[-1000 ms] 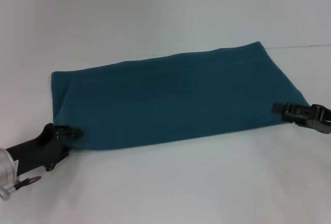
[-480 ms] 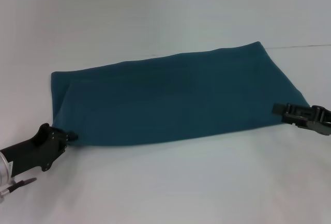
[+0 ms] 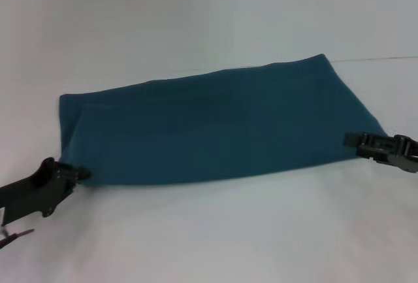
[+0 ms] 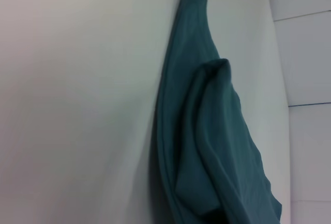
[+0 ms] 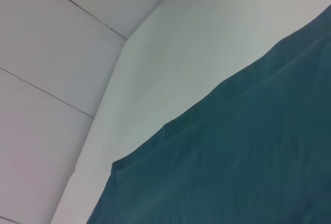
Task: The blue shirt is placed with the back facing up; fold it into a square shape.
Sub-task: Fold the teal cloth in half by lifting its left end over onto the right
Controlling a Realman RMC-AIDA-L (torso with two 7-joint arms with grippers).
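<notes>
Dragged outward toward 8 o'clock by the left end effector [image 3: 77,174] pinching its corner, with the right end effector [image 3: 356,141] open at 3 o'clock, the large teal-blue cotton shirt [image 3: 215,123] lies on the white surface [image 3: 215,231] as a long band, crosswise folds pending.

— Where does the blue shirt [image 3: 215,126] lie?

— Flat on the tabletop [image 3: 209,231], stretched as a long band between the two sets of fingers, its far edge angled away toward the right.

— And the left gripper [image 3: 80,174]?

— At the near left corner of the band. Its fingers [image 3: 77,173] touch the cloth edge; the shirt extends rightward and away from them.

— The right gripper [image 3: 353,140]?

— At the near right corner, its fingers [image 3: 356,139] lying over the hem, with the shirt running leftward from them.

— Anything before the fingers?

— Only bare tabletop, nearer the robot. In the left wrist view the cloth [image 4: 207,141] lies in layered folds.
</notes>
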